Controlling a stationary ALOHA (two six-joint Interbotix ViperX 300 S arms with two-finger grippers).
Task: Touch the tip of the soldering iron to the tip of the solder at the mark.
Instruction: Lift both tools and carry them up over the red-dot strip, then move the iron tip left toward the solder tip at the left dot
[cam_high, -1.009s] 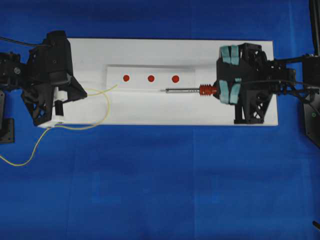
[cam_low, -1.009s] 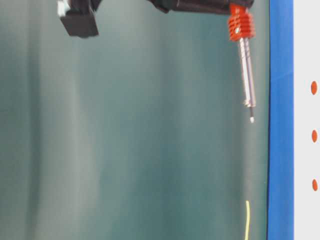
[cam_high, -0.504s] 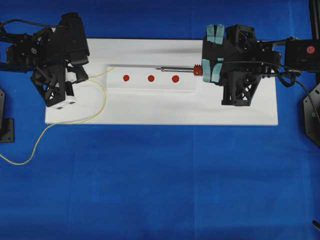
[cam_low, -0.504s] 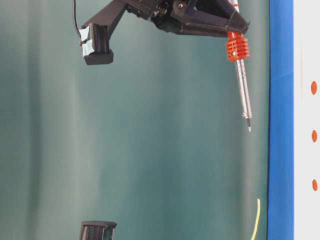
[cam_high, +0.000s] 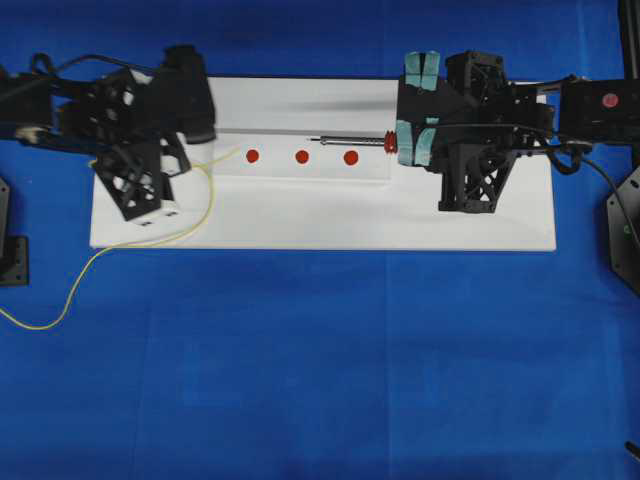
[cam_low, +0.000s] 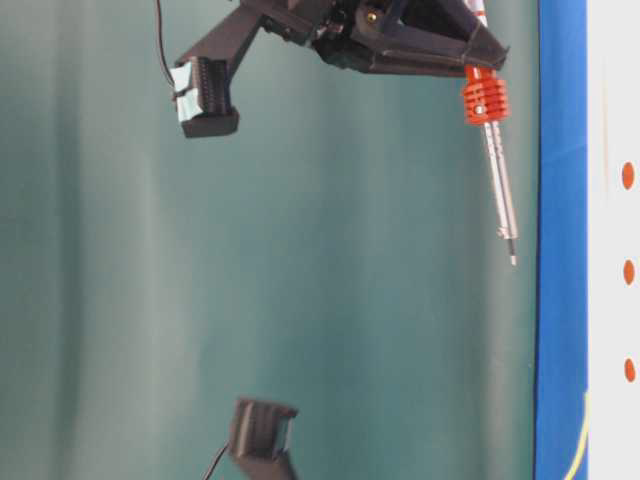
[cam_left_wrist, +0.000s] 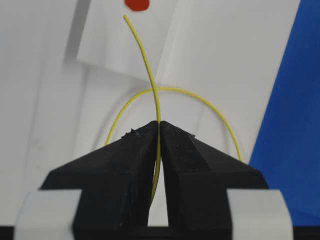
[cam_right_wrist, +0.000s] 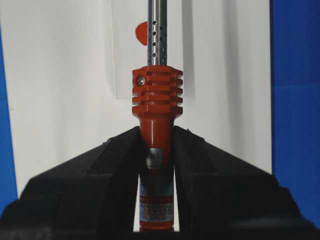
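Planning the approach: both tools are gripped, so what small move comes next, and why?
Probably lower both tips toward one red mark. The right hand holds the soldering iron above the strip with the red marks, and the solder in the left hand ends short of a mark.

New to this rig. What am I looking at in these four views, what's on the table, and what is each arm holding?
It is a two-arm robot. One picture looks straight down, one looks along the table surface, and two come from cameras mounted on the wrists.

On the blue table lies a white board carrying a paper strip with three red dots.

The left gripper is shut on the solder, a thin yellow wire whose free end points toward a red dot while the rest trails off the board.

The right gripper is shut on the soldering iron by its orange-red handle. The table-level view shows its tip above the surface, not touching the solder.
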